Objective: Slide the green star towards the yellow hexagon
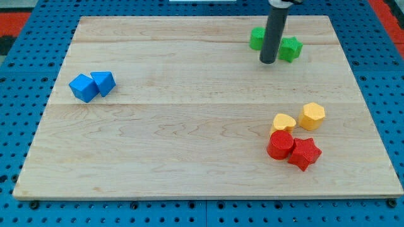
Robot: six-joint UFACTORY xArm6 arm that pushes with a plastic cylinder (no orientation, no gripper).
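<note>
The green star [290, 48] lies near the view's top right on the wooden board [189, 126]. A second green block [257, 38] lies just to its left, partly hidden by the rod. My tip [267, 61] rests on the board between the two green blocks, slightly below them and close to the star's left side. The yellow hexagon [312, 116] lies lower on the view's right, well below the star. A yellow heart-shaped block [283, 122] sits just left of the hexagon.
A red cylinder [280, 145] and a red star [304, 152] lie touching below the yellow blocks. A blue cube [83, 87] and a blue triangular block [103, 82] sit together at the view's left. The board rests on a blue pegboard [25, 75].
</note>
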